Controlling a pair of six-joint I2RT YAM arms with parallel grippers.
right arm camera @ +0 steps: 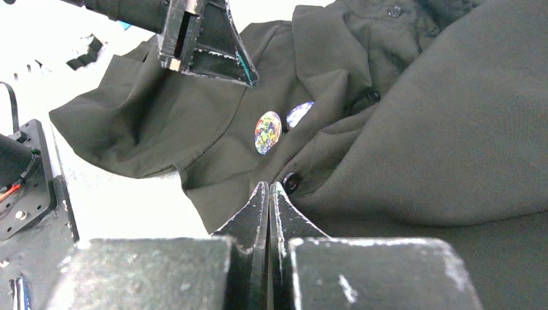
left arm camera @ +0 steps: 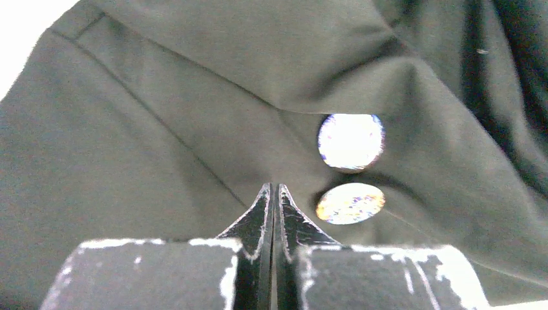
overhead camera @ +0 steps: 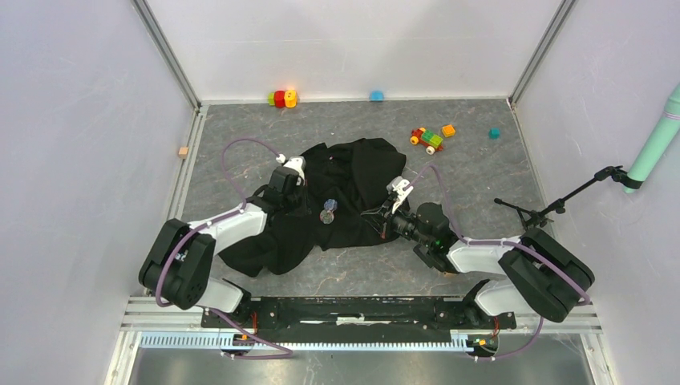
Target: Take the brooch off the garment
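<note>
The black garment lies crumpled in the middle of the table. The brooch sits on it as two small round pieces, one whitish and one iridescent; it also shows in the right wrist view. My left gripper is shut, its tips over the cloth just left of the brooch. My right gripper is shut, its tips at the garment's edge beside a black button, short of the brooch. I cannot tell whether either pinches cloth.
Coloured toy bricks and a blue piece lie at the back wall. A brick toy car, an orange brick and a teal piece lie at back right. A black stand is at the right.
</note>
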